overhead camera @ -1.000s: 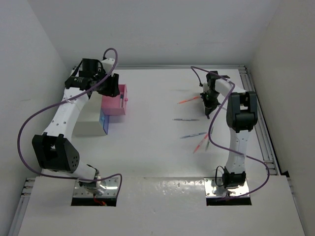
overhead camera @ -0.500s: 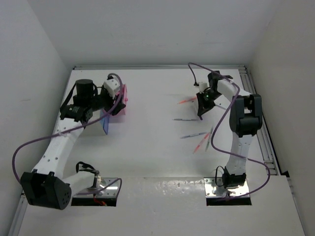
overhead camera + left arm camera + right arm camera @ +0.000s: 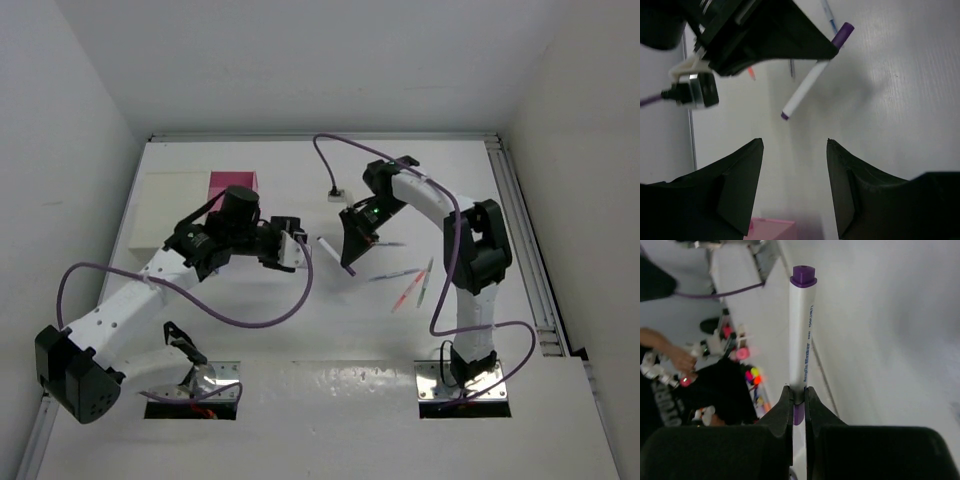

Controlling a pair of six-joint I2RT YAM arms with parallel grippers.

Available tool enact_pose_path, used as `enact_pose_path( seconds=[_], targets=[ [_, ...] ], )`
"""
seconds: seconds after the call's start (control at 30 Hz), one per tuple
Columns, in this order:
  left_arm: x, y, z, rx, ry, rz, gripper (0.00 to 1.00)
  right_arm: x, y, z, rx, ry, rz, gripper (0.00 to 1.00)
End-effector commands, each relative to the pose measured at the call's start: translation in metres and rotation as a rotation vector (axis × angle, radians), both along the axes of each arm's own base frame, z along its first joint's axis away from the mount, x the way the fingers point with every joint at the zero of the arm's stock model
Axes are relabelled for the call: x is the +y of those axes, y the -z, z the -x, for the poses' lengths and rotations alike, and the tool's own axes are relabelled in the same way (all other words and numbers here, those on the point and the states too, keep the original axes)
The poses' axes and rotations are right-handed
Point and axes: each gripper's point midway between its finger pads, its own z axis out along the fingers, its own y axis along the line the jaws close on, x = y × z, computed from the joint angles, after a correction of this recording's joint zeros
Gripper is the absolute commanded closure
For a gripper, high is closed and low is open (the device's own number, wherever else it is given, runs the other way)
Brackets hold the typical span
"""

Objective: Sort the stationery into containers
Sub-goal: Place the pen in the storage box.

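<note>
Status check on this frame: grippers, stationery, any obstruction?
Right gripper shut on marker, held off table. Left gripper open, facing it. Nothing between them. Other pens loose on table.

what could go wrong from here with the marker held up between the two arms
1. The right jaws pinch the marker only near its cap, with most of its length sticking out, so it may swivel or slip.
2. The left jaws stand open, facing the marker but not around it. If the right jaws let go too soon, it would likely drop to the table.
</note>
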Motion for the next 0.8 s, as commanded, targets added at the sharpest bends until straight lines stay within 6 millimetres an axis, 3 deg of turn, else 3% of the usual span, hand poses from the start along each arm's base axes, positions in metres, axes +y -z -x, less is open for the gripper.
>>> enact_pose_path(
  seconds=[0.0,0.27,0.67,0.77],
  targets=[
    [-0.012,0.002,0.007,-0.151,0.148,-0.076,0.41,0.019,-0.038,0.024,0.106,-0.058,-0.145,1.00],
    [-0.033,0.021,0.035,-0.128,0.270,-0.115,0.41,0.036,-0.057,0.038,0.182,-0.105,-0.191,1.00],
    [-0.036,0.046,0.022,-0.197,0.210,-0.176,0.42,0.050,-0.066,0.069,0.176,-0.209,-0.189,1.00],
    [-0.035,0.046,0.024,-0.194,0.211,-0.181,0.48,0.051,-0.069,0.071,0.171,-0.215,-0.189,1.00]
  ],
)
